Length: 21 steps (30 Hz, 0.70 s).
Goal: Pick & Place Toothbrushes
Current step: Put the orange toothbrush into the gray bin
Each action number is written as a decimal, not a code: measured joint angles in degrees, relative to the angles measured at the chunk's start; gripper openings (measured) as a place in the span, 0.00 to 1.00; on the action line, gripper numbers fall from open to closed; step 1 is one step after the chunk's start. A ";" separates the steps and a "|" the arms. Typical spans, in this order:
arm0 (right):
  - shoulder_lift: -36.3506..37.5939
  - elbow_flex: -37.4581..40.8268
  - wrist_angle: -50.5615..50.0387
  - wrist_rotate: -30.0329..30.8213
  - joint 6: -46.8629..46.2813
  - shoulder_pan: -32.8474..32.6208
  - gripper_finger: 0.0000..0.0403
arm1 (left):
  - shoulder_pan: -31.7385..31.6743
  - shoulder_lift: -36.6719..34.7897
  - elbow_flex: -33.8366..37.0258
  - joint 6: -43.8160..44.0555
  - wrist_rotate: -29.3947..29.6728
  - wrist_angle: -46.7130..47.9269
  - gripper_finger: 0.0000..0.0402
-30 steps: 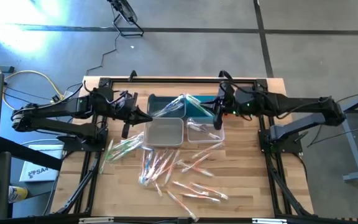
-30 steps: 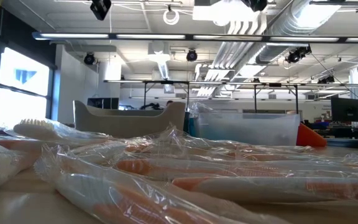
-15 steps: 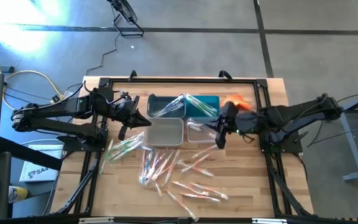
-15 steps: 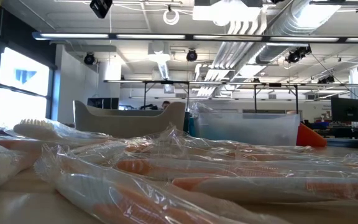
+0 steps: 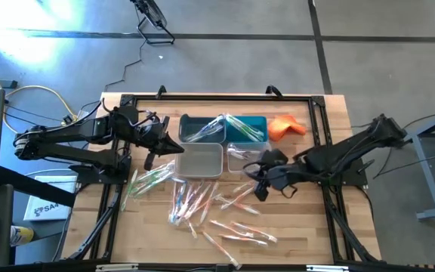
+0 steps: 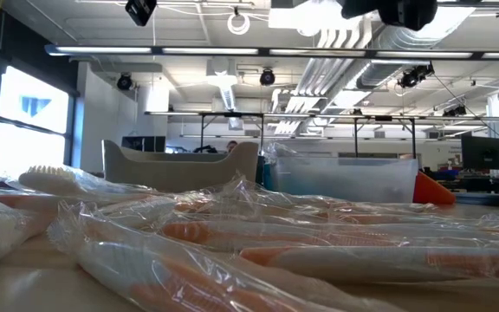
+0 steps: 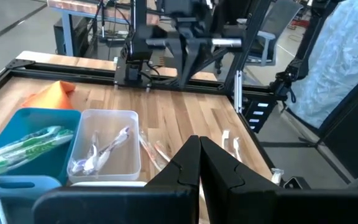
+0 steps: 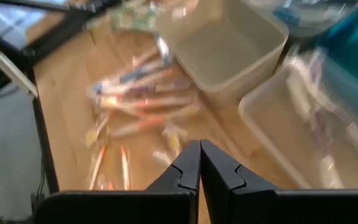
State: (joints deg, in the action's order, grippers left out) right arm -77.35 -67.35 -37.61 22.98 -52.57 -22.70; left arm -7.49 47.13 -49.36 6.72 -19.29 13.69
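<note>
The right gripper [image 5: 259, 181] has its fingers pressed together, empty, poised over the wooden desk [image 5: 308, 234] just right of centre in the high view. The thin clear-wrapped toothbrushes [image 5: 202, 204] lie scattered on the desk below and left of it, apart. The left gripper [image 5: 174, 146], fingers together and empty, waits at upper left beside the grey rectangular bin [image 5: 200, 160].

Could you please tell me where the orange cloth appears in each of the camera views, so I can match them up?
High view: the crumpled orange cloth lies on the wooden table beside the teal plastic bin, toward the right arm's side.
Low view: an orange wedge at the right, next to the clear plastic bin.
Left wrist view: upper left, behind the teal bin.
Right wrist view: not in it.
Shared landmark: the teal bin.
</note>
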 joint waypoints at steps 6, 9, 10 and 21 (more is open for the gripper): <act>-4.62 0.00 -4.29 -8.02 -6.01 0.00 0.01 | 0.00 0.02 0.00 -0.02 0.64 0.00 0.00; -7.16 0.00 -6.64 -11.93 -7.97 -0.24 0.01 | 0.00 0.02 0.00 -0.02 0.70 0.00 0.00; -8.06 0.00 -6.93 -13.44 -8.33 -0.29 0.01 | 0.00 0.01 0.00 -0.02 0.78 0.00 0.00; -16.11 -2.97 -7.10 -20.84 -9.86 -3.30 0.01 | 0.00 0.35 0.00 -0.02 1.03 -0.09 0.00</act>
State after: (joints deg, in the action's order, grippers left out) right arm -93.46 -70.32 -44.71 2.14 -62.43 -26.00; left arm -7.49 47.48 -49.36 6.70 -18.26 13.61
